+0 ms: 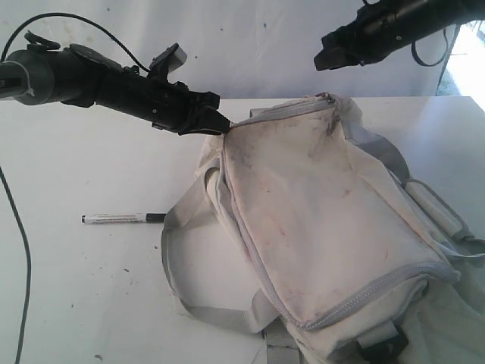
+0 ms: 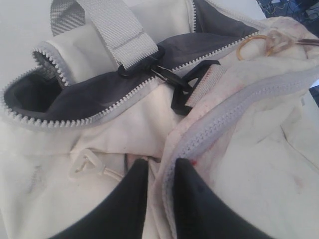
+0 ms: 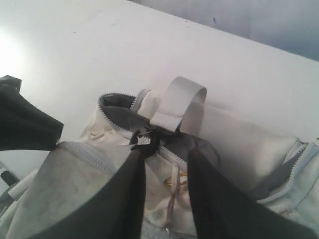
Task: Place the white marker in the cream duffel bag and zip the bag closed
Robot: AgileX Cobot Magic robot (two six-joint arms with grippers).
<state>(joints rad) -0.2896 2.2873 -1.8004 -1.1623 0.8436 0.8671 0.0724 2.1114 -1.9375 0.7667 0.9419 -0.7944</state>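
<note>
Exterior view takes in a white surface [image 1: 91, 152] with the cream duffel bag [image 1: 318, 205] spread over its right half, reaching from near the back edge down to the near edge. The bag is soft, slumped and smudged with reddish and grey marks. A grey zipper [image 1: 356, 292] curves around its near end, and a grey webbing strap [image 1: 173, 250] loops out across the surface toward the left edge.

At the bag's back end the zip stands open. Left wrist view shows the parted teeth and, inside, dark grey lining [image 2: 94, 97]; that lining is all that shows of the inside. A grey strap loop [image 2: 119, 35] hangs from a black clip [image 2: 164, 74] at the mouth, and a small ring [image 2: 247, 47] lies on the fabric nearby.

The left claw [image 1: 222, 125] is clenched on the bag's zipper edge at the back left corner of the bag, with the cream fabric pinched between its dark fingers [image 2: 129, 209]. The right claw [image 1: 322, 61] hangs in the air above the bag's back end, apart from it, its fingers [image 3: 124, 199] spread with nothing between them.

The white marker [image 1: 121, 218] lies flat on the bare surface between the bag and the left edge, outside the bag, with its black end just beside the webbing strap.
</note>
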